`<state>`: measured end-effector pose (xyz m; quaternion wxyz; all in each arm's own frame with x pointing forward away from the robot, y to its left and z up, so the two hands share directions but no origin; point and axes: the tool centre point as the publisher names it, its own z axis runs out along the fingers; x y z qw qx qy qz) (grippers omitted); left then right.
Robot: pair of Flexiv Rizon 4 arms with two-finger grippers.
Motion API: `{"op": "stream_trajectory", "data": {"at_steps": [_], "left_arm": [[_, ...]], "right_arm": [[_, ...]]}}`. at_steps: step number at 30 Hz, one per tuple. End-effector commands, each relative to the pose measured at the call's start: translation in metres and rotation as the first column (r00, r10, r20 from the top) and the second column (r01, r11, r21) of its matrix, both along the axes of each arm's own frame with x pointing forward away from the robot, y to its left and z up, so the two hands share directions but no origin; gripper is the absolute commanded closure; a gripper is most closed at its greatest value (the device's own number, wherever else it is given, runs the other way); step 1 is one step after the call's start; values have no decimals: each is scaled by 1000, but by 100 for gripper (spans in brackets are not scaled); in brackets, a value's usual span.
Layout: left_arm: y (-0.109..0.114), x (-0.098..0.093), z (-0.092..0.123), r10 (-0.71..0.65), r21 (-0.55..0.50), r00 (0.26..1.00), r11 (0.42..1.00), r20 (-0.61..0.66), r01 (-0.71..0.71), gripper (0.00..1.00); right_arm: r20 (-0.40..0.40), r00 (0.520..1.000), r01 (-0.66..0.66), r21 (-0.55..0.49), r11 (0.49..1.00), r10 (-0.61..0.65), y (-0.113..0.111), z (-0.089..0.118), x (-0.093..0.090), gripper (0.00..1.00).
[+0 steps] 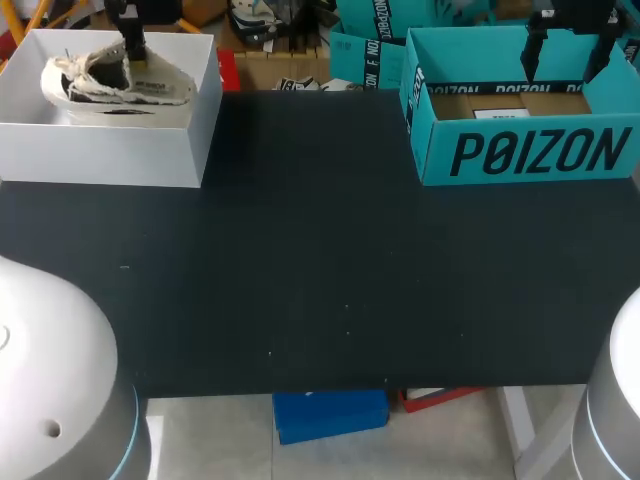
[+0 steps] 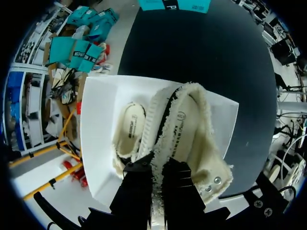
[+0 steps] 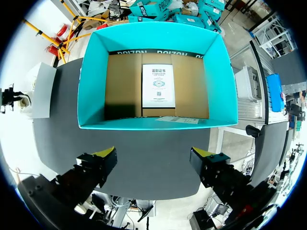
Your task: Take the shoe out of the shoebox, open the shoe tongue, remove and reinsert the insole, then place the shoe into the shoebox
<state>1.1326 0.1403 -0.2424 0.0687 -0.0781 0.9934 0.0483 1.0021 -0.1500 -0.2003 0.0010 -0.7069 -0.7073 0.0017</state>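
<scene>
Left gripper [image 2: 158, 167]: pinching frayed edge of cream canvas shoe [image 1: 120, 80] in white cardboard box [image 1: 100, 155], upper left.
Right gripper [image 3: 153, 155]: spread (idle).
Risk: thin pinch slips, shoe drops.

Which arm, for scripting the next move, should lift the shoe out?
Left. The left tool is shut on the shoe in the white box; the right tool hangs open over the teal box.

Our robot lab.
Our left arm [image 1: 45, 390] and right arm [image 1: 615, 400] flank a black table [image 1: 320, 280], white shoebox [image 1: 100, 155] and teal shoebox [image 1: 520, 155] at its far corners.
</scene>
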Motion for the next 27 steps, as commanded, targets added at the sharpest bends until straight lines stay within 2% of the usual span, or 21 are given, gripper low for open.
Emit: {"op": "stream_trajectory", "data": {"at_steps": [1, 4, 7, 12, 16, 18, 22, 27], "left_arm": [[-9, -15, 60, 15, 12, 999, 1000, 49, -16, 100], [-17, -21, 83, 55, -3, 996, 999, 67, -54, 100], [-28, -35, 103, 92, -17, 992, 996, 86, -91, 100], [-53, -80, 118, 131, -25, 984, 991, 118, -129, 100], [-75, -123, 115, 129, -19, 984, 992, 125, -128, 100], [-83, -139, 109, 129, -20, 984, 992, 121, -128, 100], [-98, -160, 95, 137, -25, 986, 991, 98, -135, 100], [-112, -176, 74, 112, -31, 991, 993, 74, -110, 100]], "right_arm": [[-1, 1000, 0, 0, 1000, 0, 0, 0, 0, 0], [-1, 1000, 0, 0, 1000, 0, 0, 0, 0, 0], [-1, 1000, 0, 0, 1000, 0, 0, 0, 0, 0], [-1, 1000, 0, 0, 1000, 0, 0, 0, 0, 0], [-1, 1000, 0, 0, 1000, 0, 0, 0, 0, 0], [-1, 1000, 0, 0, 1000, 0, 0, 0, 0, 0], [-1, 1000, 0, 0, 1000, 0, 0, 0, 0, 0], [-1, 1000, 0, 0, 1000, 0, 0, 0, 0, 0]]}}
